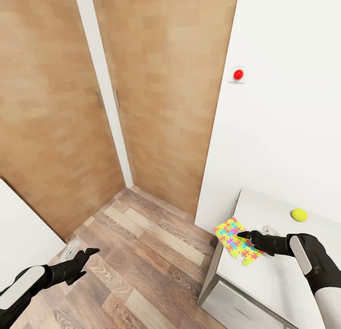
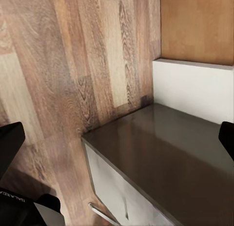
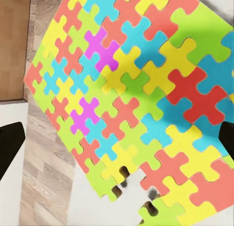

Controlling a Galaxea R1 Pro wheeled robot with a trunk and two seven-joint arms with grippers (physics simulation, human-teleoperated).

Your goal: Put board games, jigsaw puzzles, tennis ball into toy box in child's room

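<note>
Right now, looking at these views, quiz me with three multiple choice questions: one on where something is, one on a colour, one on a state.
1. Where does the small yellow-green tennis ball lie?
A. on the pale table top
B. on the wooden floor
C. in the right gripper

2. What colour is the round button on the white wall?
A. green
B. red
C. blue

3. How does the right gripper stand?
A. shut on the ball
B. open above the multicoloured jigsaw puzzles
C. resting on the floor

Answers: 1 A, the head view shows the ball on the table near the wall. 2 B, the button is red. 3 B, the right wrist view shows both fingertips spread wide with the jigsaw sheets between them.
</note>
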